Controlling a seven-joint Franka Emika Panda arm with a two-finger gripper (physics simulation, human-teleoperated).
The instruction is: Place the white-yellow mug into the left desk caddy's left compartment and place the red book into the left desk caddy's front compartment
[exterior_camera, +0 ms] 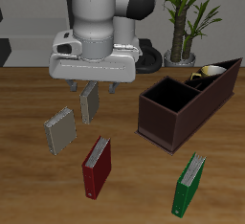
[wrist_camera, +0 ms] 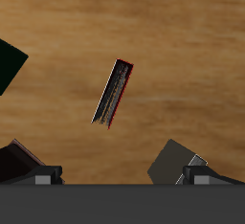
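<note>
The red book [exterior_camera: 97, 164] is standing on the worktop [exterior_camera: 29, 190] near its front edge, between a grey book [exterior_camera: 60, 128] and a green book [exterior_camera: 189, 184], well apart from the left desk caddy [exterior_camera: 182, 105]. In the wrist view the red book [wrist_camera: 113, 94] is showing its pale page edges upward, so it seems to be standing upright on its bottom edge. It looks thin, stiff and light, a hardcover that should not bend; its smooth covers could slip, so pinching across the thin width, cover to cover near the middle, seems the safest hold.

The white-yellow mug [exterior_camera: 212, 72] is already sitting in the caddy's far end, only its rim and handle showing, so the book appears to be the step in hand.

The arm is hanging upright over the worktop, wrist pointing straight down. The gripper [exterior_camera: 96, 87] is hovering above a second grey book [exterior_camera: 90, 101], fingers spread and holding nothing, farther back than the red book.
</note>
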